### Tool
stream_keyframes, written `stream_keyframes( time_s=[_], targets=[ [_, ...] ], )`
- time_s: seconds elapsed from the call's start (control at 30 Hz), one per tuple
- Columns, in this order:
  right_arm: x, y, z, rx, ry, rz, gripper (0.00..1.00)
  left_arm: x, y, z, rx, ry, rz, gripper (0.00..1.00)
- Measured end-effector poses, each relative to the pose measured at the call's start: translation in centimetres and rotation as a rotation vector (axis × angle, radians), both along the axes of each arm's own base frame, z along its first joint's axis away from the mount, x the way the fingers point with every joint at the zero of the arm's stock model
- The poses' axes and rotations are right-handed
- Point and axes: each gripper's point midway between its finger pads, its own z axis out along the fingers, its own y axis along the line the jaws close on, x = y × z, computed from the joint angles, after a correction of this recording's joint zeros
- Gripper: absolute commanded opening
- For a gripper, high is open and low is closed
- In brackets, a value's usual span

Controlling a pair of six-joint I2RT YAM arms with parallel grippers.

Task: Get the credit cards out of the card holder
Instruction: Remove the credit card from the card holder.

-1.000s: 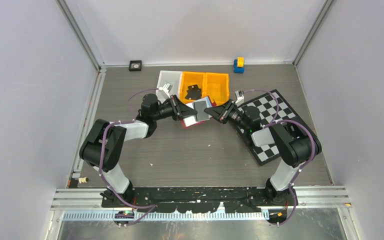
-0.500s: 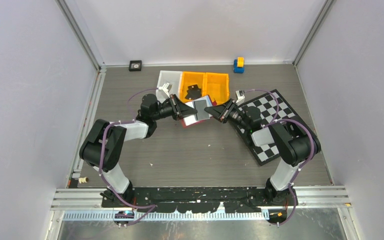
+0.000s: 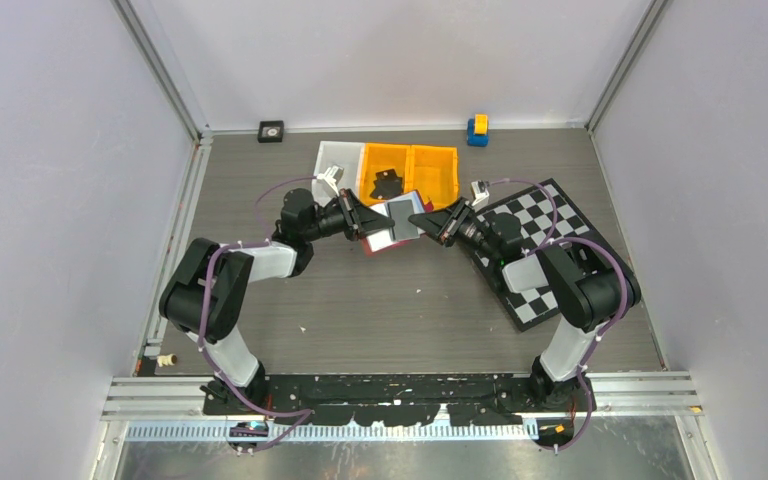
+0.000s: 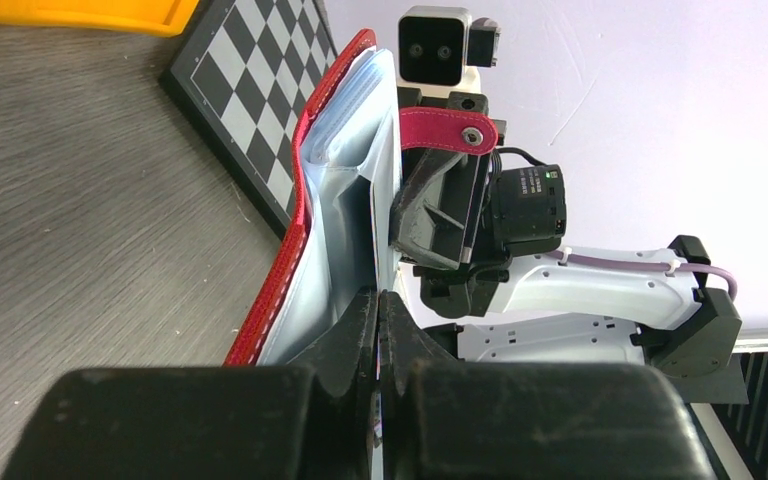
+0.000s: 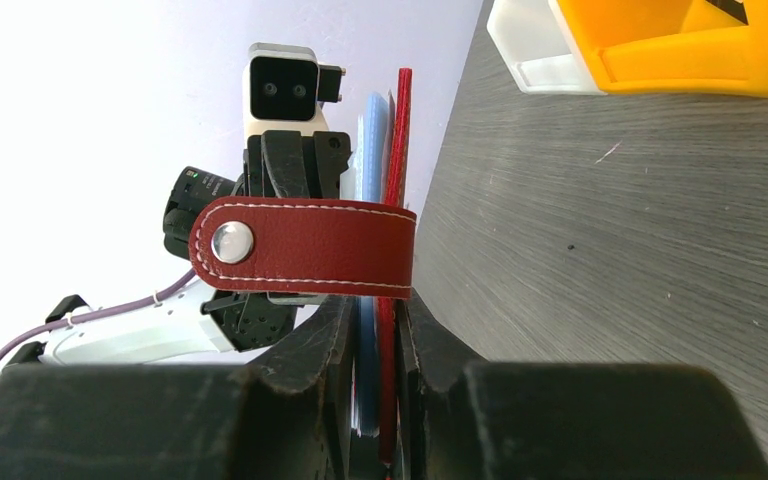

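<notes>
The red card holder [image 3: 372,250] hangs in the air between both arms, lying roughly flat. My right gripper [image 3: 426,222] is shut on its red cover and bluish sleeves [image 5: 372,300], with the snap tab [image 5: 310,245] lying across its fingertips. My left gripper [image 3: 368,226] is shut [image 4: 378,295] on a thin pale sheet [image 4: 385,235] that stands out of the sleeves beside the red edge [image 4: 300,200]. It looks like a credit card seen edge-on. Any other credit cards are hidden inside the sleeves.
Behind the holder stand two orange bins [image 3: 432,172] and a white bin [image 3: 338,157], with a black item [image 3: 385,183] in one orange bin. A chequered board [image 3: 545,255] lies under the right arm. A blue-yellow block [image 3: 477,129] and a small black square [image 3: 271,130] sit by the back wall.
The left gripper's jaws have closed onto the thin sheet. Both arms and the holder have stayed almost in place.
</notes>
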Motion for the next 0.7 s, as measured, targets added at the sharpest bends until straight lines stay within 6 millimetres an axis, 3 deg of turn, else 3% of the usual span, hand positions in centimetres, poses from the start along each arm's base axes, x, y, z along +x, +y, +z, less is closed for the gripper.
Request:
stream_keyframes(
  time_s=[0.33,0.5,0.7],
  targets=[
    [0.05,-0.09,0.01,0.002,0.002,-0.002,0.23,-0.03,0.08,0.00,-0.007,0.005,0.002,0.00],
    [0.04,-0.08,0.04,0.003,0.001,-0.001,0.25,-0.04,0.09,0.02,-0.010,0.011,0.003,0.07],
    [0.05,-0.11,0.07,0.003,-0.001,-0.002,0.26,0.00,0.13,0.11,-0.012,0.006,0.003,0.07]
  ],
)
